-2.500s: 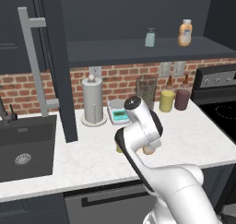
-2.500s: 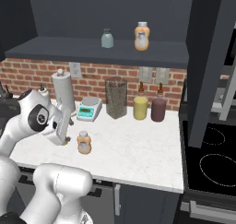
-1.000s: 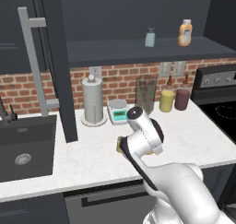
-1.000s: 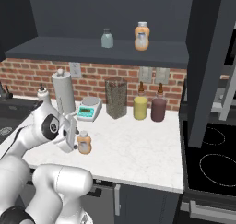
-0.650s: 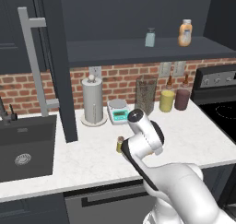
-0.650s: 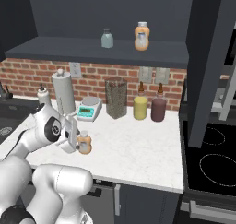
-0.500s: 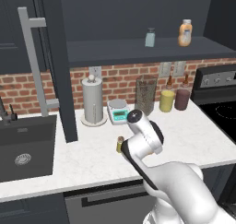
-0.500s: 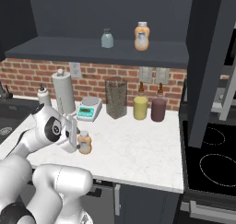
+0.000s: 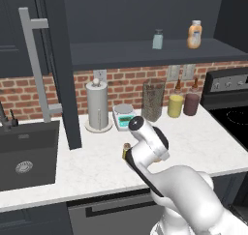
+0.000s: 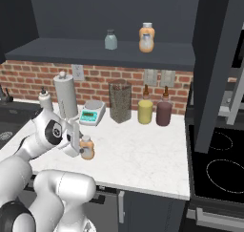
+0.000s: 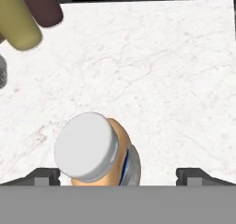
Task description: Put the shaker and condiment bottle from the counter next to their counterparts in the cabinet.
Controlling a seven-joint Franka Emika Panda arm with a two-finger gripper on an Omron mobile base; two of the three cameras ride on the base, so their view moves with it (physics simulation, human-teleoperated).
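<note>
The robot's gripper (image 11: 117, 174) hangs fully open over the condiment bottle (image 10: 86, 147), which stands between its jaws on the marble tabletop (image 10: 143, 154), not yet grasped. Up in the cabinet (image 10: 100, 52), the grey-capped shaker (image 10: 111, 39) and orange bottle (image 10: 147, 37) wait on the shelf. Judging by this, the job has barely begun: nothing has gone up yet.

The setting was a home kitchen, computer-rendered. Evidence noted: a white marble-look counter (image 9: 203, 144) against a red brick wall (image 9: 121, 86), a dark sink (image 9: 26, 154) with a drain, a black stove (image 10: 217, 171) (ring burners visible), a dark wall cabinet (image 9: 145, 52) with a bar handle (image 9: 36, 65), a paper towel holder (image 9: 98, 106) and a kitchen scale (image 9: 124, 115).
</note>
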